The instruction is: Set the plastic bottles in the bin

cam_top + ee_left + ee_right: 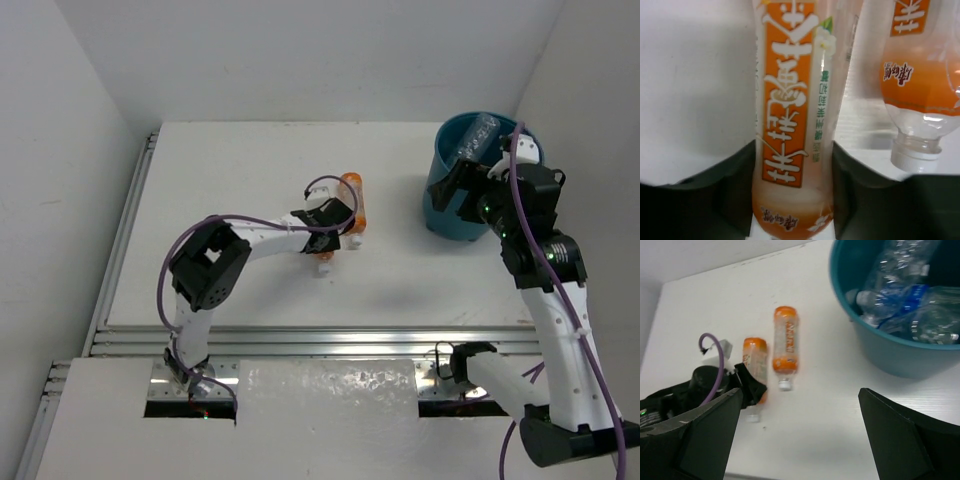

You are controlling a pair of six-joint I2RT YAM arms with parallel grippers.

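My left gripper (333, 235) is shut on an orange bottle (790, 125) that lies on the white table; the fingers (732, 195) press both of its sides. Its white cap (325, 264) sticks out toward the near edge. A second orange bottle (352, 200) lies just to the right of it, and shows in the left wrist view (920, 75) and the right wrist view (785, 342). The teal bin (445, 205) stands at the far right and holds several clear bottles with blue labels (907, 300). My right gripper (468, 188) is open and empty, above the bin's near rim (880, 352).
White walls close the table in at the back and on both sides. A metal rail (300, 342) runs along the near edge. The left arm's purple cable (200, 235) loops above the table.
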